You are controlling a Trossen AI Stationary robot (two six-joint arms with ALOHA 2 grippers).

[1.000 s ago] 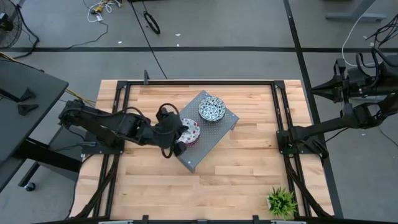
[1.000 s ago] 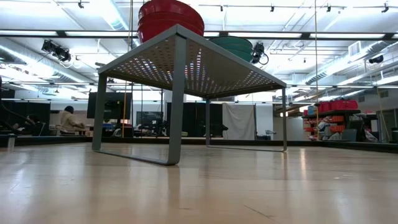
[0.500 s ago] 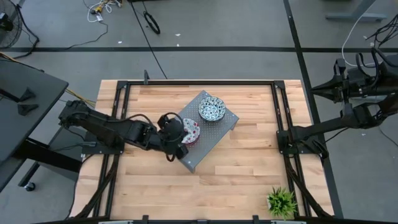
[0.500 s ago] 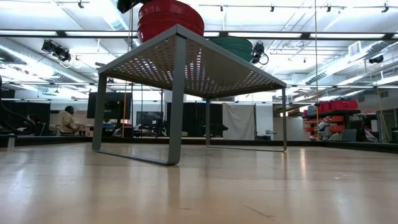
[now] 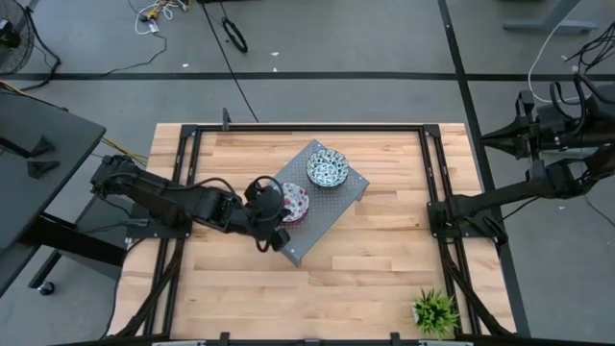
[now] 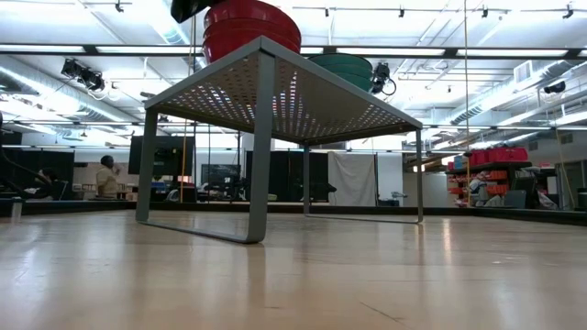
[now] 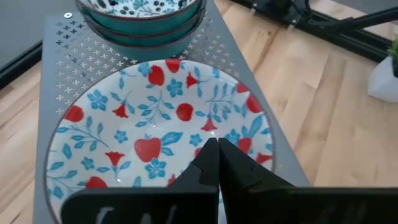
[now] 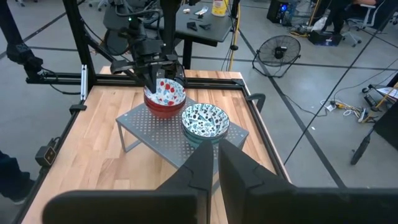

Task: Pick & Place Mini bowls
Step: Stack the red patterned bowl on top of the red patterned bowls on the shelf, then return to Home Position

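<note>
Near the middle of the high view, a grey perforated metal stand [image 5: 322, 207] sits on the wooden table [image 5: 375, 279]. Two stacks of mini bowls rest on top of the stand. The red-patterned stack [image 5: 294, 203] is toward the stand's left side, and the teal-patterned stack [image 5: 327, 170] is just up and to the right of it, the two stacks close beside each other.

The left gripper [image 5: 273, 207] reaches in from the left of the frame and hangs over the left rim of the red stack. In the left wrist view its fingers [image 7: 214, 168] are clenched together with nothing between them, their tips poised above the inside of the top red bowl [image 7: 161, 134].

The right arm is parked at the right edge of the high view, off the table. In the right wrist view the right gripper [image 8: 214, 163] has its fingers nearly closed and empty, with both stacks well ahead of it.

A small green potted plant [image 5: 434, 312] stands at the lower right of the table.
</note>
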